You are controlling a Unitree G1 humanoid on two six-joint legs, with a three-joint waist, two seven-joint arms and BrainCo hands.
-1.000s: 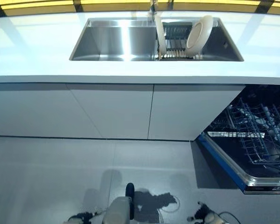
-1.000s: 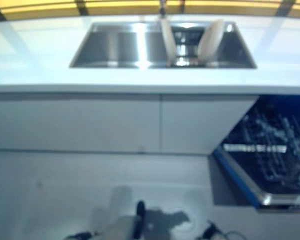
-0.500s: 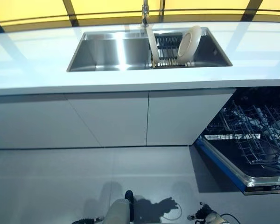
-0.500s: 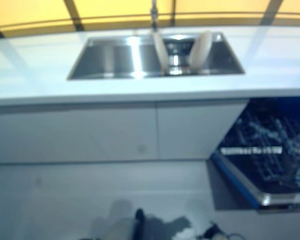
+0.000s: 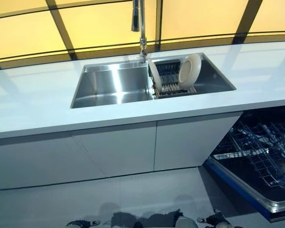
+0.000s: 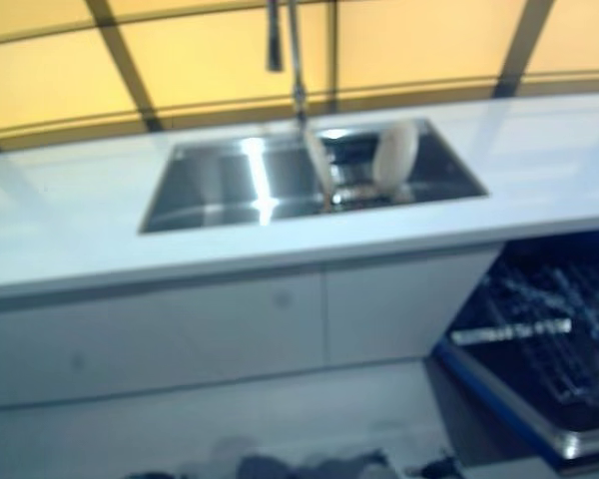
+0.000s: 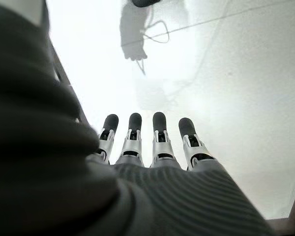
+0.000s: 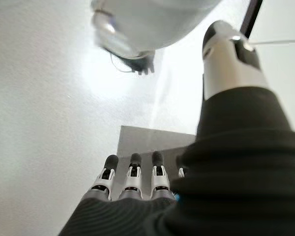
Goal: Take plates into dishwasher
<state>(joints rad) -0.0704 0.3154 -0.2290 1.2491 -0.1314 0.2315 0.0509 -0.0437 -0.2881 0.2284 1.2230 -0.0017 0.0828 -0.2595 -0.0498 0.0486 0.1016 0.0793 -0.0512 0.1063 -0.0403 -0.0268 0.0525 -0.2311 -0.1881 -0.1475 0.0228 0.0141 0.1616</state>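
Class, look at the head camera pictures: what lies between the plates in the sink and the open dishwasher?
In the left eye view, plates and dishwasher are separated by the sink wall and bare white counter.

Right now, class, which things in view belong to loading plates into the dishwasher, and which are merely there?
Belongs to the job:
round white plate
second white plate, edge-on
dark wire dish rack
open dishwasher with wire basket

Merely there:
stainless steel sink
tall metal tap
white countertop
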